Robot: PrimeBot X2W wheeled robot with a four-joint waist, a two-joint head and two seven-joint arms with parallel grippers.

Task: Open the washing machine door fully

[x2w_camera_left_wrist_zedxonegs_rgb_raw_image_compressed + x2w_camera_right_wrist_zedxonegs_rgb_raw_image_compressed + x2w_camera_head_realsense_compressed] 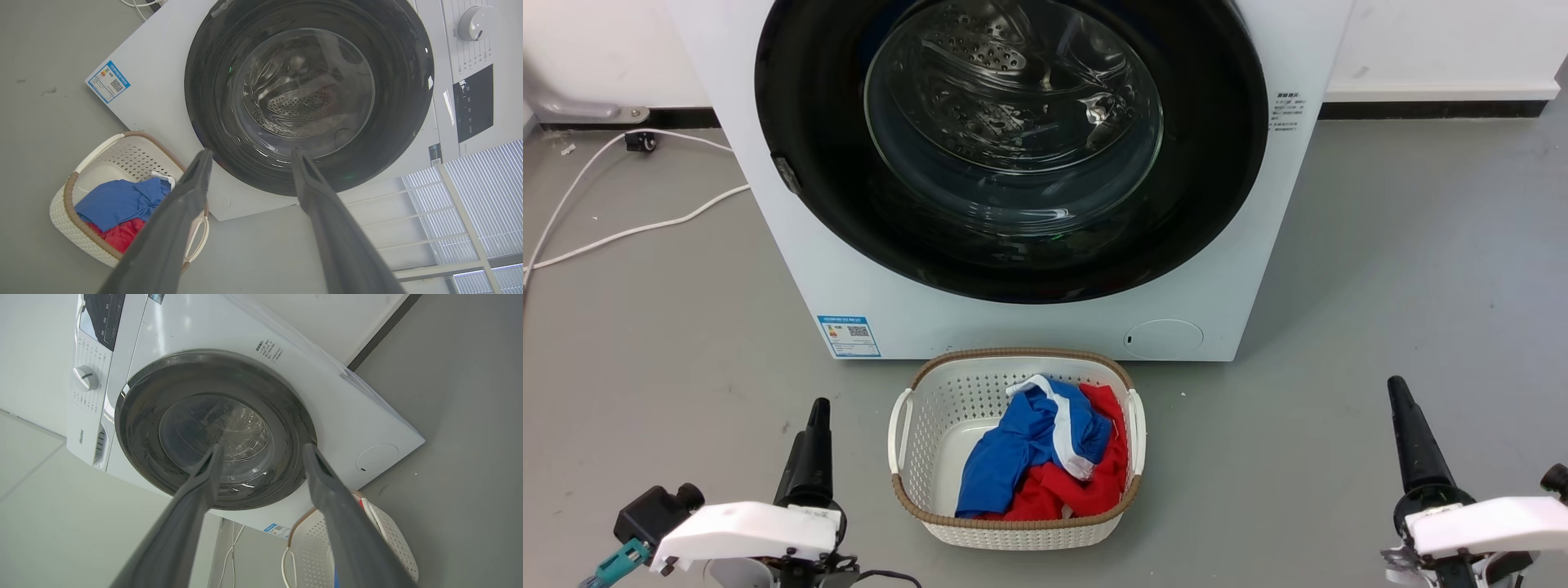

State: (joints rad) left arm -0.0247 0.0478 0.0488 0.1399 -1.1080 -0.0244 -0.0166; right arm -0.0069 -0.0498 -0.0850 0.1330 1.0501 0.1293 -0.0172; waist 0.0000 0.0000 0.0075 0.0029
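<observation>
The washing machine (792, 269) is a big white box in front of me in the head view. Its door (1013, 147), a glossy black disc with a clear glass bowl, lies flush against the front, and the steel drum shows through the glass. A small catch (786, 174) sits on the door's left rim. My left gripper (818, 408) and right gripper (1398, 388) hang low, well short of the machine and touching nothing. The left wrist view shows the left gripper (251, 153) open before the door (308, 94). The right gripper (263, 447) is open too, facing the door (214, 428).
A white laundry basket (947, 392) with blue (1013, 441) and red clothes (1086, 490) stands on the grey floor between my grippers, just before the machine. White cables (605, 237) trail at the left. A blue label (848, 336) and round filter cap (1164, 337) mark the machine's base.
</observation>
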